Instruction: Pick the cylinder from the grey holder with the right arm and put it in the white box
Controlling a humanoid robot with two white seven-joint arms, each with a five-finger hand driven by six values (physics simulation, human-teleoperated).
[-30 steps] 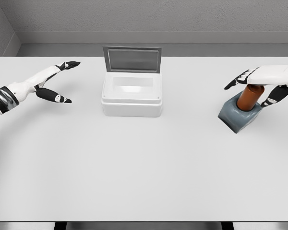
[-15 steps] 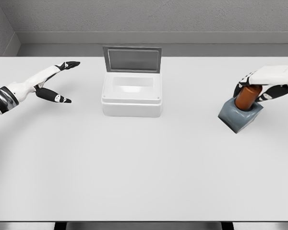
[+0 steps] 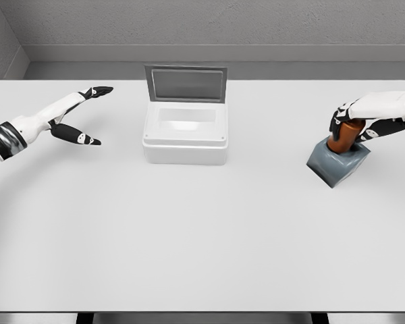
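The right hand [image 3: 354,121] is curled around the top of the brown cylinder [image 3: 342,138], which sits in the grey holder [image 3: 335,162] at the bench's right. A tilted pull may drag the holder along or jam the cylinder.

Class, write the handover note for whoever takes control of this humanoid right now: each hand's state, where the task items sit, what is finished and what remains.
Right hand: fingers curled around the top of the brown cylinder, gripping it.
Left hand: open, holding nothing, resting over the table's left side.
Cylinder: seated in the grey holder, at the table's right, not lifted out.
White box: at centre back, lid up, nothing visible inside.
Done: reach and grasp.
Left: pull the cylinder out of the holder, carry it left to the box, set it inside, release.
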